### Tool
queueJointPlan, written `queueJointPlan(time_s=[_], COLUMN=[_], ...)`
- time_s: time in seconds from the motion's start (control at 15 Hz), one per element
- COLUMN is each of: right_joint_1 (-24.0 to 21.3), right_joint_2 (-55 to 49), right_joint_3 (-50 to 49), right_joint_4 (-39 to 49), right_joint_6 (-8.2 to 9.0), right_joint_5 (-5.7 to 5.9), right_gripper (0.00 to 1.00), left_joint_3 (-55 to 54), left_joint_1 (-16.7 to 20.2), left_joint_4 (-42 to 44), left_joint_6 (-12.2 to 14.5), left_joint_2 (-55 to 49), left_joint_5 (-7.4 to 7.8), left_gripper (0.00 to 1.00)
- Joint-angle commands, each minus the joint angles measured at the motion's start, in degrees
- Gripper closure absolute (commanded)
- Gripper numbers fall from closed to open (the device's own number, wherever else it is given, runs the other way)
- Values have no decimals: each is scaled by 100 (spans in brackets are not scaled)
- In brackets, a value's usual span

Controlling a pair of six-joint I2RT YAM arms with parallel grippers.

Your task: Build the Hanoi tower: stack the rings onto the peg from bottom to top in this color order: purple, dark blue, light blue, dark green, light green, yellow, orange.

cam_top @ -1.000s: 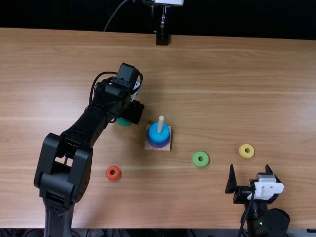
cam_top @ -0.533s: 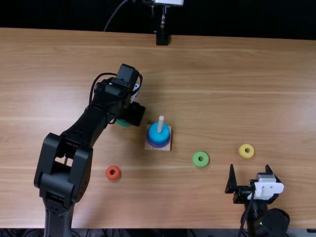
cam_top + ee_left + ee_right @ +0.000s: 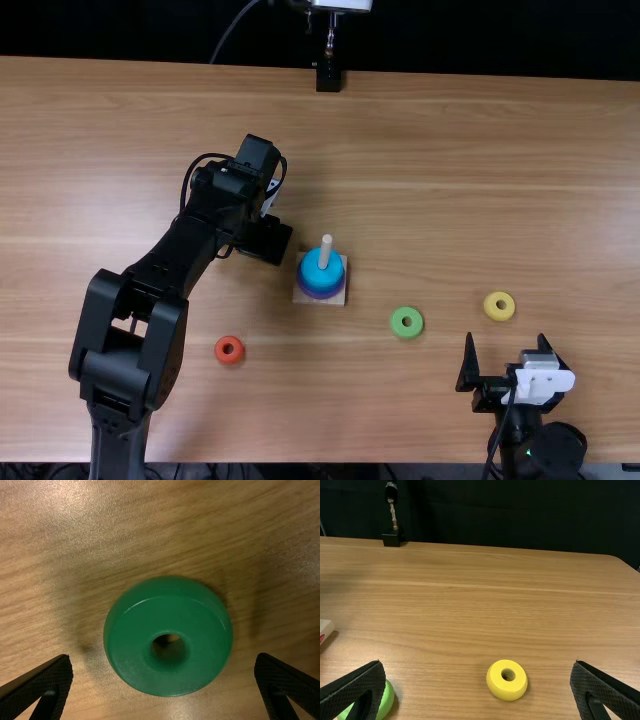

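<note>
Left tool (image 3: pixel 264 240), spread and empty, hangs over the dark green ring (image 3: pixel 132 647), lying flat, its hole's axis upright.

The bench (image 3: pixel 480 170) has a light brown wood surface with linear grain. A dark backdrop (image 3: pixel 500 35) extends beyond its far edge. A black block (image 3: pixel 328 78) is located at that edge; a slender metallic stem (image 3: pixel 330 42) rises from it toward a white housing (image 3: pixel 343 4). A thin cable (image 3: pixel 232 29) curves across the backdrop, beside the stem.
</note>
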Motion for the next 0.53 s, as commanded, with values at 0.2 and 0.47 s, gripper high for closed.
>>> queueJointPlan(time_s=[0.2,0.47], right_joint_1=[-46,-46], right_joint_2=[-73,-73], right_joint_3=[-368,-368], right_joint_4=[-424,-424], right_joint_6=[-19,-19], right_joint_5=[32,32], right_gripper=[0,0], left_joint_3=[-114,-79], left_joint_1=[-85,-76], left_joint_4=[35,13], left_joint_6=[51,62], left_joint_2=[173,296], left_joint_5=[3,14], left_gripper=[0,0])
